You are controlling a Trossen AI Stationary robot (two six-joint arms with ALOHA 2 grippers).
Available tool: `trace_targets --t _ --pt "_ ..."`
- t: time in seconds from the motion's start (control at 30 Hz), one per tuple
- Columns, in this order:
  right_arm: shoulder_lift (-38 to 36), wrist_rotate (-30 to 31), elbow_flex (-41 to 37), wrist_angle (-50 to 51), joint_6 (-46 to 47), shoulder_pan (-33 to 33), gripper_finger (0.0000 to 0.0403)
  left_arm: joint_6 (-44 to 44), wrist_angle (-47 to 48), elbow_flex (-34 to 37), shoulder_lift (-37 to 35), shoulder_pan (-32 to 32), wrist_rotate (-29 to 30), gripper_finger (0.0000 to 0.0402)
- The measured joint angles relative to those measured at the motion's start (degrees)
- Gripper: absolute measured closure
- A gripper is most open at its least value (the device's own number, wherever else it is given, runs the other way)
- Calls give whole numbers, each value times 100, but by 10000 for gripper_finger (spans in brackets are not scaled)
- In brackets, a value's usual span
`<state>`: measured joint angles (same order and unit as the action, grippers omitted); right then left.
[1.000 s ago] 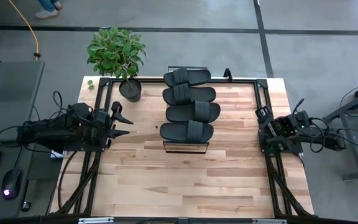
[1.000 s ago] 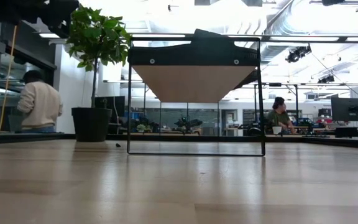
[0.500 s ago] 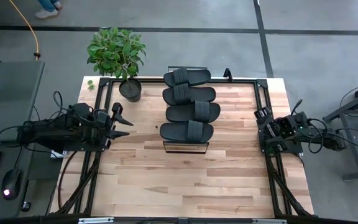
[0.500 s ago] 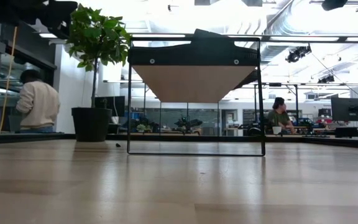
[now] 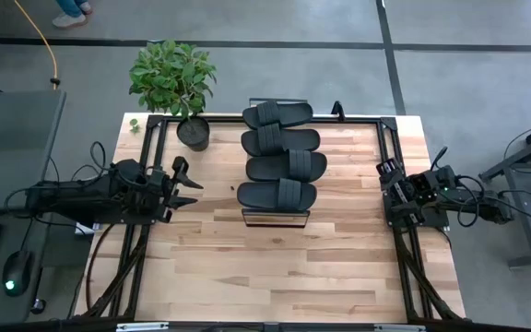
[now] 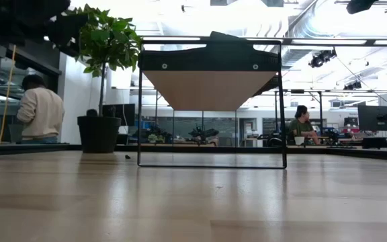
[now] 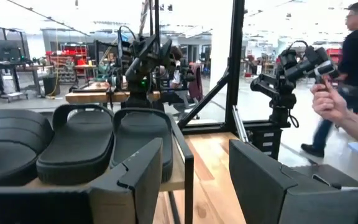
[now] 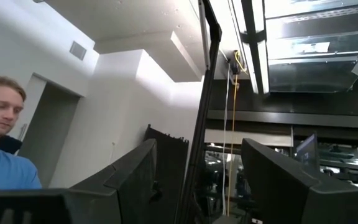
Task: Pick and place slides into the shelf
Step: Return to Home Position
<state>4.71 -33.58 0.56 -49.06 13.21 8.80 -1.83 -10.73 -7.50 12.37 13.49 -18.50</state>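
Four black slides [image 5: 280, 152] lie side by side in one row along the top of the shelf [image 5: 275, 219], straps up. They are near the left gripper [image 5: 186, 183], which points toward them. That claw hangs over the left edge of the wooden table [image 5: 275, 267], its fingers partly open with nothing between them. The row of sandals fills the left side of its wrist view just past its fingertips. Well beyond the shelf from it, the right gripper [image 8: 197, 152] sits folded at the table's right edge. It points up at the ceiling, fingers parted and empty. A potted plant [image 5: 173, 78] stands near the left claw, toward the table's far corner.
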Motion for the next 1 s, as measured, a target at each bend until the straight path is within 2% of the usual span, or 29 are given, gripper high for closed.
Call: trace_targets --t 0.3,0.63,1.0 --pt "0 2 0 15 -20 -2 174 -56 -961 708 -26 -1 1 234" --pt "0 8 0 314 -20 140 174 8 -759 701 -23 1 2 234" --pt "2 58 0 1663 -127 613 174 155 -361 696 -23 1 118 234"
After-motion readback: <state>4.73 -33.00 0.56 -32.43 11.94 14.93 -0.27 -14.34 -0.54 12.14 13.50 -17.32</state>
